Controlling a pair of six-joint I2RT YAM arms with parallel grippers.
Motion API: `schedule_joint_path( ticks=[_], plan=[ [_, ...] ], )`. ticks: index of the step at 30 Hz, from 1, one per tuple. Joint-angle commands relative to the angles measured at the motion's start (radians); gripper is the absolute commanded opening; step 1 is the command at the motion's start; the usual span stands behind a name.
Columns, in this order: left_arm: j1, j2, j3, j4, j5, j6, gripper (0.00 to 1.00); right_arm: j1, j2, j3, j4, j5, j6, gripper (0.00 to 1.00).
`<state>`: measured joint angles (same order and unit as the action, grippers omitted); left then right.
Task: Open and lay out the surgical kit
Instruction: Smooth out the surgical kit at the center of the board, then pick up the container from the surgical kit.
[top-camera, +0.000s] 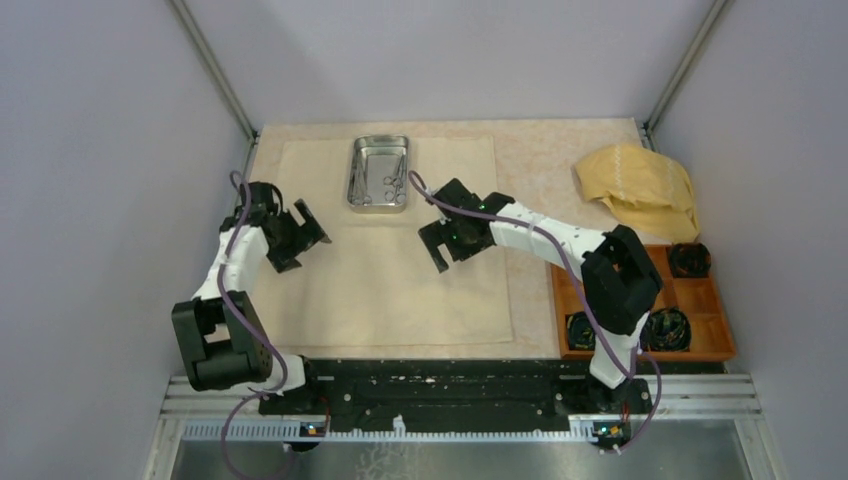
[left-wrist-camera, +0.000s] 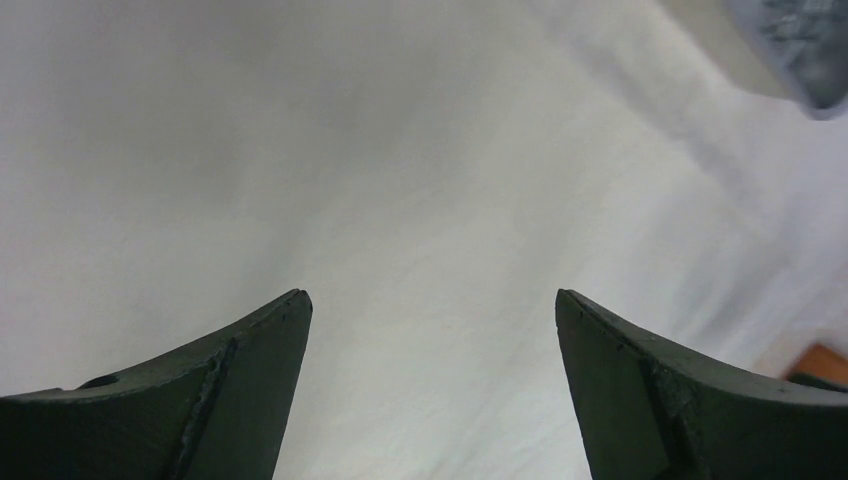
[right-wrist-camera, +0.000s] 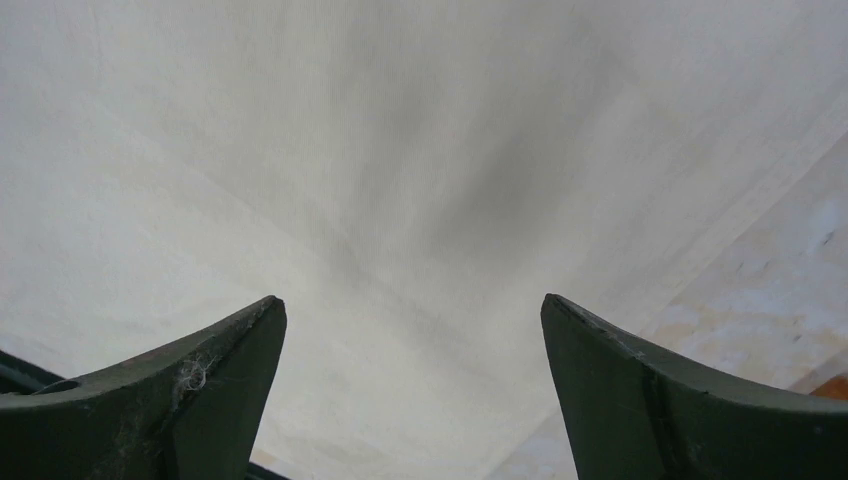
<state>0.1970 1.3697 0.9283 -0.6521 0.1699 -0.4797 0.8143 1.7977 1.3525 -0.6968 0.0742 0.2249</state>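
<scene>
- The cream cloth sheet (top-camera: 390, 290) lay spread flat over the middle of the desk (top-camera: 560, 170). It appeared to have been opened out as the clean field for the kit.
- The steel tray (top-camera: 378, 208) sat on the sheet's far edge. The scissors and tweezers (top-camera: 392, 182) lay together inside it, too small to tell apart. None were out on the cloth, so the laying-out looked unfinished.
- The left hand (top-camera: 300, 243) hovered over the sheet's left side, well apart from the tray. Its wrist view showed the left hand (left-wrist-camera: 430, 295) spread wide and holding nothing, with only pale cloth beneath.
- The right hand (top-camera: 432, 248) hung over the sheet just on the near side of the tray, likely placed to reach the tray or its tools. Up close the right hand (right-wrist-camera: 411, 300) gaped equally wide and was empty.
- The mustard cloth (top-camera: 640, 188) lay bunched at the far right and the orange box (top-camera: 700, 300) sat at the near right. Both were off the sheet, leaving the field to the kit.
</scene>
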Motion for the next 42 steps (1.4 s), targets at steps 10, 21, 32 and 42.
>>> schedule_joint_path(
  ticks=[10,21,32,42],
  plan=[
    [-0.054,0.117,0.247,0.171,0.362,0.101,0.93,-0.103,-0.077,0.099,-0.042,-0.105,0.039,0.97],
    [-0.192,0.387,0.505,0.179,0.026,0.216,0.85,-0.19,-0.255,-0.003,-0.108,-0.077,0.081,0.97],
    [-0.237,0.7,0.792,0.127,-0.057,0.254,0.72,-0.29,-0.252,-0.002,-0.144,-0.062,0.077,0.97],
    [-0.256,0.835,0.901,0.101,-0.058,0.283,0.58,-0.352,-0.203,0.039,-0.15,-0.07,0.057,0.97]
  ],
)
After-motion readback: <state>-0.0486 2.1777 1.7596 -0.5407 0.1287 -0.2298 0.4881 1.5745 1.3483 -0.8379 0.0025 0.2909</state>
